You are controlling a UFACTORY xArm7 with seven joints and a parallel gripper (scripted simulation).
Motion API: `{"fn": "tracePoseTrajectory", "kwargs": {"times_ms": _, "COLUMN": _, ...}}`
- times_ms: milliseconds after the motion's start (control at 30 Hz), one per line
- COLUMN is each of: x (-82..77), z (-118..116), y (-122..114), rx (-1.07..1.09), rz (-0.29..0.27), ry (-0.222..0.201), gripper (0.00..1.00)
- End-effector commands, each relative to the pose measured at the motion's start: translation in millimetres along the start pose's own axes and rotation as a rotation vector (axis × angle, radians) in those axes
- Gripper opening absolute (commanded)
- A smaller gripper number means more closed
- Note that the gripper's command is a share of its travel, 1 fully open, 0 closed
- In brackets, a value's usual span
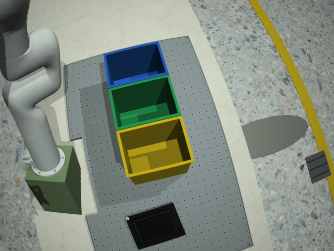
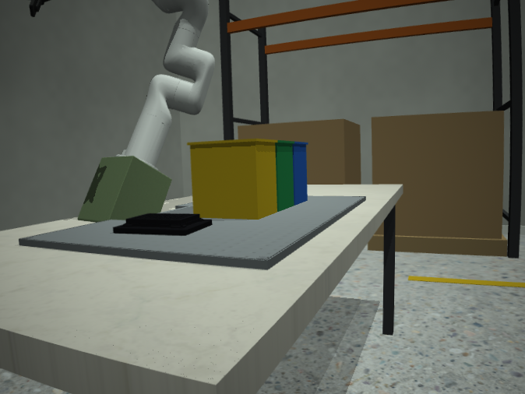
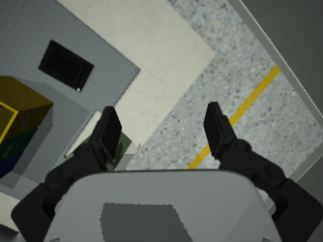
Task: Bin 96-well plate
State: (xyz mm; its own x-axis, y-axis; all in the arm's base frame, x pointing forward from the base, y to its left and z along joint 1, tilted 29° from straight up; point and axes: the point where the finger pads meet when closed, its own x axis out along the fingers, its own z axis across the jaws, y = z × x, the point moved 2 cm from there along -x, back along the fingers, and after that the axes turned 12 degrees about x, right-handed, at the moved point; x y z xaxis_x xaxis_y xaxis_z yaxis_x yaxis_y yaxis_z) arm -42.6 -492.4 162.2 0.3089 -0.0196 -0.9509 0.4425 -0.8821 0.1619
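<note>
The black 96-well plate point(image 1: 155, 225) lies in its black nest on the grey perforated mat, at the near end of the table. It also shows in the side view point(image 2: 163, 222) and, small, in the wrist view point(image 3: 65, 65). The blue bin point(image 1: 135, 63) stands at the far end of the row, seen also in the side view point(image 2: 299, 171). My gripper point(image 3: 161, 114) is open and empty, high above the table and far from the plate. Only its edge shows in the side view point(image 2: 36, 5), at the top left.
A green bin point(image 1: 144, 99) and a yellow bin point(image 1: 155, 147) stand in line between the blue bin and the plate. The arm's green base block point(image 1: 55, 180) stands at the mat's left. Cardboard boxes point(image 2: 436, 174) and a shelf rack stand beyond the table.
</note>
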Motion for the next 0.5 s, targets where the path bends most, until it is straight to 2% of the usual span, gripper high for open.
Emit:
{"fn": "tracePoseTrajectory", "kwargs": {"times_ms": 0, "x": 8.7, "z": -11.9, "y": 6.9, "rx": -0.002, "rz": 0.003, "ry": -0.003, "gripper": 1.00}}
{"fn": "tracePoseTrajectory", "kwargs": {"times_ms": 200, "x": 26.2, "z": -34.9, "y": 13.2, "rx": -0.173, "rz": -0.081, "ry": 0.055, "gripper": 1.00}}
{"fn": "tracePoseTrajectory", "kwargs": {"times_ms": 367, "x": 40.7, "z": -54.8, "y": 17.1, "rx": -0.182, "rz": -0.085, "ry": 0.058, "gripper": 1.00}}
{"fn": "tracePoseTrajectory", "kwargs": {"times_ms": 467, "x": 43.6, "z": -58.8, "y": 17.9, "rx": -0.182, "rz": -0.085, "ry": 0.059, "gripper": 1.00}}
